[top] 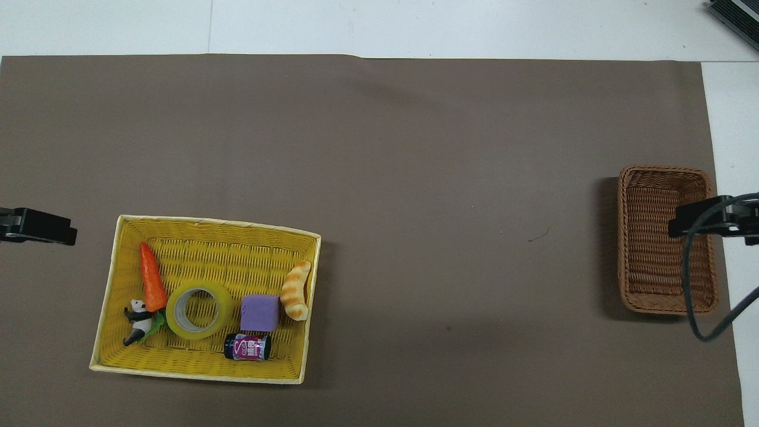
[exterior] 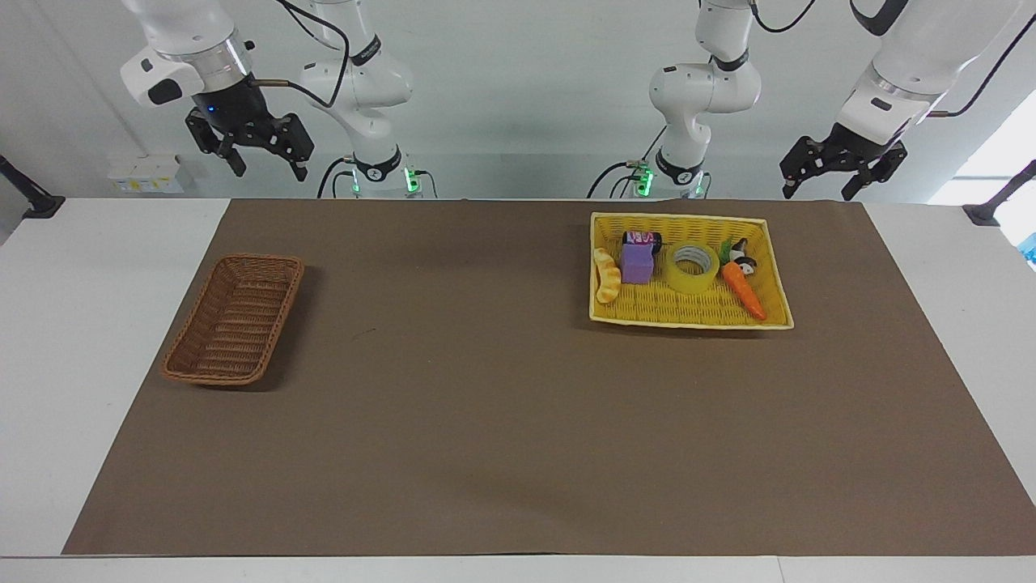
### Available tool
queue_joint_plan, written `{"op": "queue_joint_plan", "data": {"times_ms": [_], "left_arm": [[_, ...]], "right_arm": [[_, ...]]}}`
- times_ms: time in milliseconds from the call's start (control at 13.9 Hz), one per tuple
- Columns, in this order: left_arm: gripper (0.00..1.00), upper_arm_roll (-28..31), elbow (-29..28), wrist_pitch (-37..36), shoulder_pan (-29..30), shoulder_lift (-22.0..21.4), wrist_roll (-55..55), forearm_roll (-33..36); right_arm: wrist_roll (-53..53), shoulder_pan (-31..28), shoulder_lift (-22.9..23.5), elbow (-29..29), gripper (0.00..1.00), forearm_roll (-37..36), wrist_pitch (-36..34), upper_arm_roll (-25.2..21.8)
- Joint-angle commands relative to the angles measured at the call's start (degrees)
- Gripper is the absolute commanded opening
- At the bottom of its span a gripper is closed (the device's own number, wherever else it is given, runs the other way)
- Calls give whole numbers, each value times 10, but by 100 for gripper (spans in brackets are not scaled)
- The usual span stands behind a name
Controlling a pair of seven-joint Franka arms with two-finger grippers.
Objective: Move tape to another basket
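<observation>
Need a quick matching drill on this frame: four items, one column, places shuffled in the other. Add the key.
Things:
1. tape
2. carrot
3. brown wicker basket
4. small can

Places:
A. at the right arm's end of the table, nothing in it
B. lying flat in the yellow basket between the purple block and the carrot
C. in the yellow basket, next to the panda figure
D. in the yellow basket, on its side, against the wall nearest the robots

Pairs: 1-B, 2-C, 3-A, 4-D
</observation>
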Motion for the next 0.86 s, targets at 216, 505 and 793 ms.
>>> {"op": "queue_joint_plan", "data": {"times_ms": [216, 505, 793], "left_arm": [[100, -2, -25, 7, 0, -22, 9, 12], [100, -2, -25, 13, 2, -21, 11, 12], [100, -3, -27, 12, 0, -22, 17, 12]], "right_arm": [[-2, -6, -9, -9, 100, 0, -4, 4], [-3, -7, -9, -9, 100, 0, -3, 4], [-5, -9, -9, -9, 100, 0, -3, 4]]}}
